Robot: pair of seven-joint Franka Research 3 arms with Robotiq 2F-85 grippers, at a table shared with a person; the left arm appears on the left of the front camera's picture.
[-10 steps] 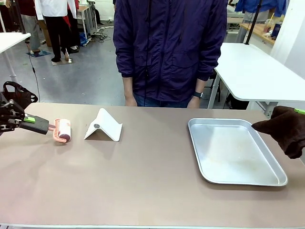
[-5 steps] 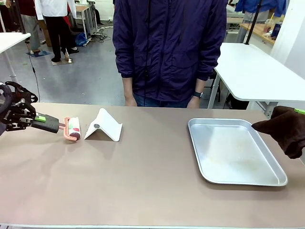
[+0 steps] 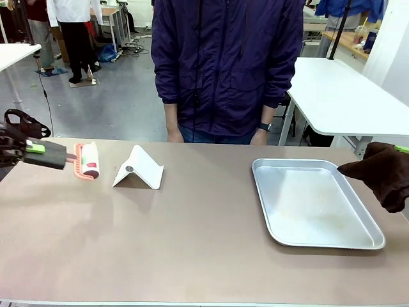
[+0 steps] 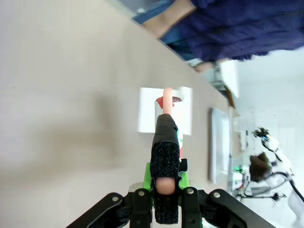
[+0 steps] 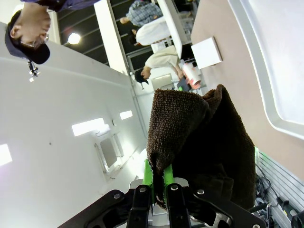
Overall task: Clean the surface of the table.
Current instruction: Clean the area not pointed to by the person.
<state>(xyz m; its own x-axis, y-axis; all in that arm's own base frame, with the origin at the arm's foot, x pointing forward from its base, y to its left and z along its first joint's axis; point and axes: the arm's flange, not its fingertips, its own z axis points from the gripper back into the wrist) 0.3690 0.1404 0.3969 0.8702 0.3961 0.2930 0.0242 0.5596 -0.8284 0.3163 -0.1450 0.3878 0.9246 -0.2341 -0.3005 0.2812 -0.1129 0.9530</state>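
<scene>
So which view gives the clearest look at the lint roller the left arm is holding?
The front view: the lint roller shows whole there, pink frame and roll, in the air beside the white stand, held by the left gripper. The left wrist view looks along its handle, foreshortened. The right wrist view shows it tiny and far off.

Front view across the table (image 3: 192,243) toward the person (image 3: 227,64) — wrist views close along their jaws, both sharing that tabletop.

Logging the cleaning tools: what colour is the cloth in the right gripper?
Dark brown cloth, clamped in the right gripper; right wrist view shows it best.
</scene>
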